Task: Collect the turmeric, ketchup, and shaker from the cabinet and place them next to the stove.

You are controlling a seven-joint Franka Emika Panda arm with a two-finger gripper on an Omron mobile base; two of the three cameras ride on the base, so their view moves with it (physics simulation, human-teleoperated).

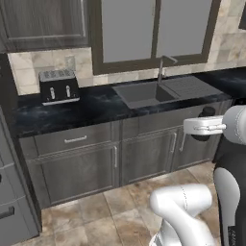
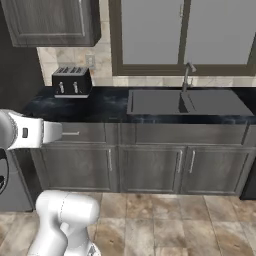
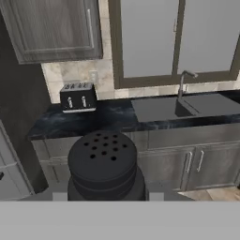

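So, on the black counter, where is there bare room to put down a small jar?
The black marble counter is bare between the black four-slot toaster and the dark grey sink basin, and along the front edge before the toaster. The sink and its silver faucet take up the right part.

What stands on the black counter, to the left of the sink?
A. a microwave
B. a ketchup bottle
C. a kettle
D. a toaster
D: a dark toaster with four slots on top stands on the black counter, against the tiled wall, left of the sink; the hand view shows it there too, beyond the dark shaker close to the camera.
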